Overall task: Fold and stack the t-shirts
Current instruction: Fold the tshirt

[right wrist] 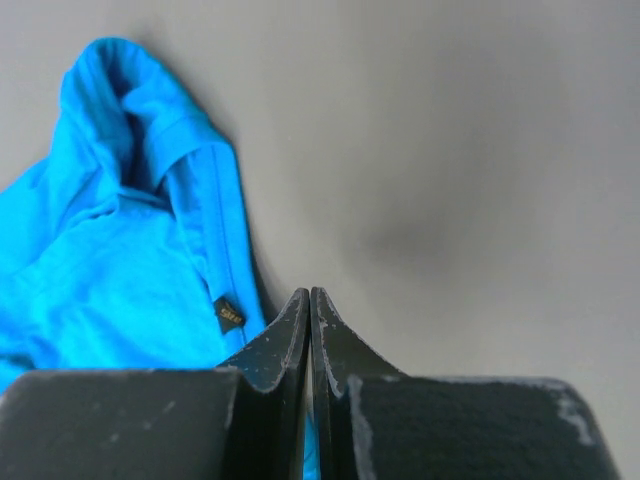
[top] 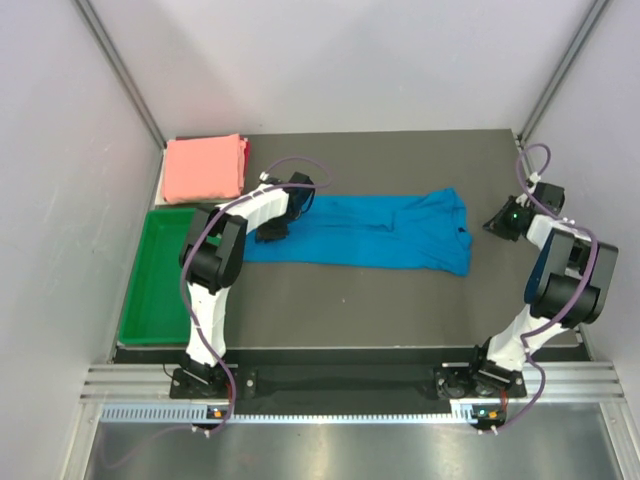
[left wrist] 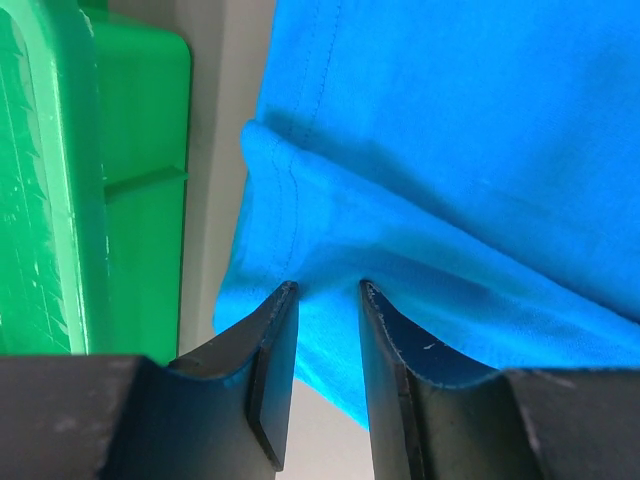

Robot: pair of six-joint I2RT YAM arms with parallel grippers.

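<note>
The bright blue cloth t-shirt [top: 375, 232] lies spread across the middle of the dark tabletop [top: 400, 300]; the folded salmon pink t-shirt [top: 205, 168] sits upper left. The left gripper [left wrist: 325, 295] has fingers apart, straddling a blue fold. The right gripper [right wrist: 308, 295] has fingers together, empty.

blue t-shirt [left wrist: 450, 150]: cropped at frame edges; small label [right wrist: 229, 316]: text unreadable
</note>
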